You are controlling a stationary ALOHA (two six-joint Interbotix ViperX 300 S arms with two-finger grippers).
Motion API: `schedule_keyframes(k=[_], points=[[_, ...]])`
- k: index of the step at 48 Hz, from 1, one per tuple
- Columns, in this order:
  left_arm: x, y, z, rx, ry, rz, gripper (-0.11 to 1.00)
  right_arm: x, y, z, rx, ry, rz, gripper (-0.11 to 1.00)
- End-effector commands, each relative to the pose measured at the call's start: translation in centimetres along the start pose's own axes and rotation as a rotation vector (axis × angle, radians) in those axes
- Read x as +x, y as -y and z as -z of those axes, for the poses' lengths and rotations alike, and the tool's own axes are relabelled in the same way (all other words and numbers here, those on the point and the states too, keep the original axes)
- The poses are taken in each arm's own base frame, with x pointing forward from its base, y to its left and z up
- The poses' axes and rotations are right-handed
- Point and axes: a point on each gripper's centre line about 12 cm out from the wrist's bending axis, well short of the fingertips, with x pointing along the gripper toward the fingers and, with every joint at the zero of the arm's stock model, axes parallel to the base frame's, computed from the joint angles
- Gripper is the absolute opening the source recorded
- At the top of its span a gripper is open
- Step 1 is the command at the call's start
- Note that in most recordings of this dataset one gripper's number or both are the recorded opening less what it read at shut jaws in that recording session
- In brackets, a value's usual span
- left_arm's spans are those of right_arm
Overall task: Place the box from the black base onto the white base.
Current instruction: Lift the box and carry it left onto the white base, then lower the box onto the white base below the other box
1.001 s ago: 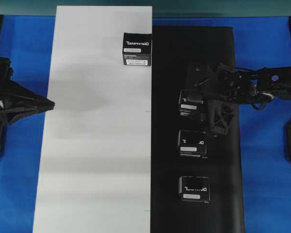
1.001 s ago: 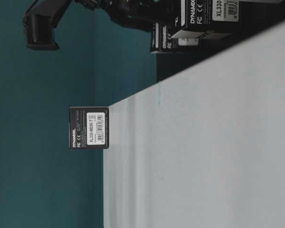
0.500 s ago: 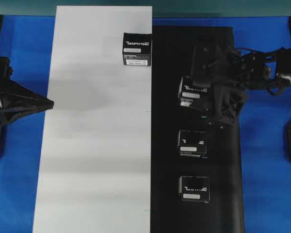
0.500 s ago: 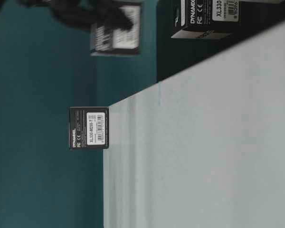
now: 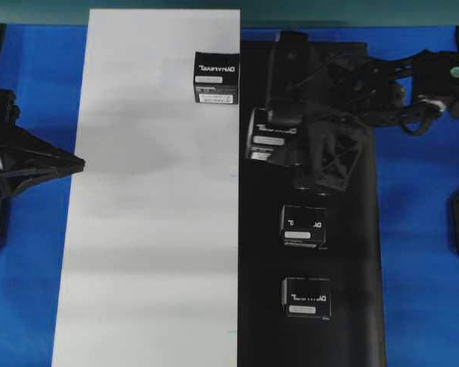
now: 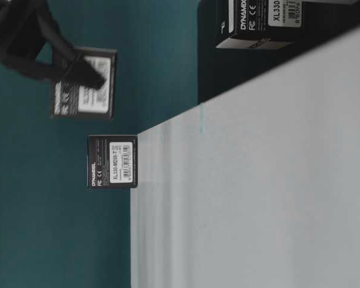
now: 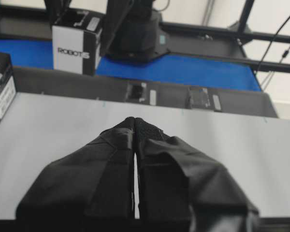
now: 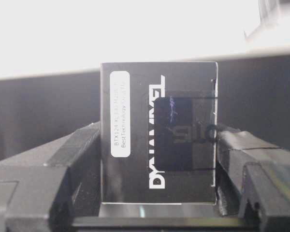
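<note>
Since a second ago your right gripper (image 5: 279, 141) has lifted the box (image 5: 269, 136) off the black base (image 5: 352, 306) and swung it toward ten o'clock in the overhead view, so it now hangs near the seam with the white base (image 5: 138, 267). In the right wrist view the fingers (image 8: 53, 164) pinch the box on both sides, label sideways. From table level it floats well clear of any surface, just above the box already standing on the white base (image 6: 113, 161). Two more boxes (image 5: 303, 226) wait on the black base at six o'clock from the gripper. You are mid-carry, I judge. Next, keep travelling toward nine o'clock until the box is over bare white board, clear of its neighbour, then lower and release. Your left gripper (image 7: 135, 126) sits pressed together, empty, over the white base.
</note>
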Motion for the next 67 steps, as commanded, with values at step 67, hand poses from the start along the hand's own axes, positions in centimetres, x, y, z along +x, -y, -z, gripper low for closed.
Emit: schedule_keyframes(k=[67], points=[[-0.3,0.2,-1.6,0.012,0.047,0.005,-0.01,7.1,-1.5,-3.8,-0.105,-0.086,-0.034,0.57]])
